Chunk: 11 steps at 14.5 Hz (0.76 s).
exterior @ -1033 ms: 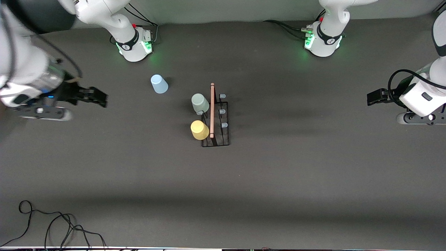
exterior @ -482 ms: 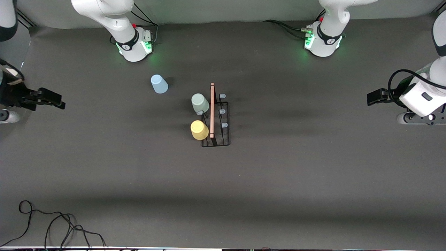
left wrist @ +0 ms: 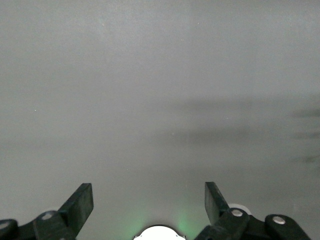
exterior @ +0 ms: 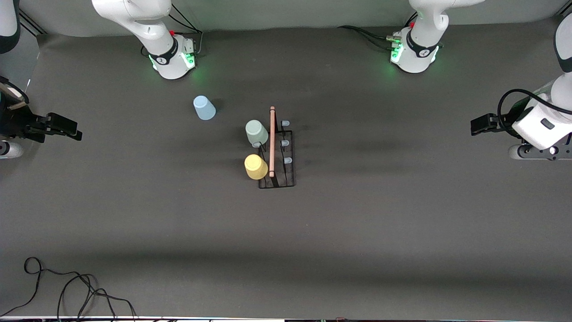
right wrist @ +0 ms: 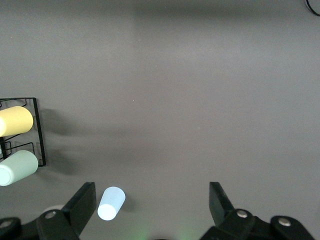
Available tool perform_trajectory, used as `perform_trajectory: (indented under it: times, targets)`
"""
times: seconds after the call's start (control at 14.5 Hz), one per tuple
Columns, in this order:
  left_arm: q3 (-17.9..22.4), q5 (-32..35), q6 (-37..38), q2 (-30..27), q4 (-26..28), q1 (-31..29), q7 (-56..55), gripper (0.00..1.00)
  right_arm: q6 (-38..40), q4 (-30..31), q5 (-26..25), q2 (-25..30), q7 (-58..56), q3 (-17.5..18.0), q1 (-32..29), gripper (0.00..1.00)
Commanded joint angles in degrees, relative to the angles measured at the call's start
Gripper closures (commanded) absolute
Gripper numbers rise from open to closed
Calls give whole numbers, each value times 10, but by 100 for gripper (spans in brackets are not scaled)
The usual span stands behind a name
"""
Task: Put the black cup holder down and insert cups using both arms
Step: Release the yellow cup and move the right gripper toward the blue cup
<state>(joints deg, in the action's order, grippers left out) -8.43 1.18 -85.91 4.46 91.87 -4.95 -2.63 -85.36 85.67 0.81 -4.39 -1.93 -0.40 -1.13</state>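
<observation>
The black cup holder (exterior: 288,179) stands mid-table with its wooden rod handle (exterior: 271,141) on top. The mint green cup (exterior: 256,132) and the yellow cup (exterior: 255,167) sit upside down over pegs in the row toward the right arm's end. The light blue cup (exterior: 204,108) stands upside down on the table, apart from the holder, toward the right arm's base. The right wrist view shows the blue cup (right wrist: 111,203), yellow cup (right wrist: 15,120), mint cup (right wrist: 17,167) and holder (right wrist: 36,131). My right gripper (exterior: 73,130) (right wrist: 151,200) is open and empty at its table end. My left gripper (exterior: 474,125) (left wrist: 148,200) is open, empty, waiting.
Three bare pale-tipped pegs (exterior: 285,143) stand in the holder's row toward the left arm's end. The arm bases (exterior: 172,56) (exterior: 413,53) glow green at the table's farthest edge. Loose black cables (exterior: 67,290) lie at the nearest corner on the right arm's end.
My right gripper has swung away from the cups toward its end of the table, then nearly stopped. The cups, the holder and the left arm have not moved.
</observation>
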Motion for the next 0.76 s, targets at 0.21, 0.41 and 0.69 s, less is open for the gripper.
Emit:
perform_trajectory:
  times: [0.21, 0.41, 0.69]
  targets:
    - [-1, -2, 1, -18, 15, -4, 10, 1, -5, 8, -12, 9, -7, -28, 28, 0]
    - [-2, -2, 1, -18, 16, -4, 10, 1, -5, 8, -12, 9, -6, -29, 28, 0]
    - [-2, -2, 0, -18, 15, -4, 10, 1, -4, 7, -12, 7, -6, -29, 28, 0]
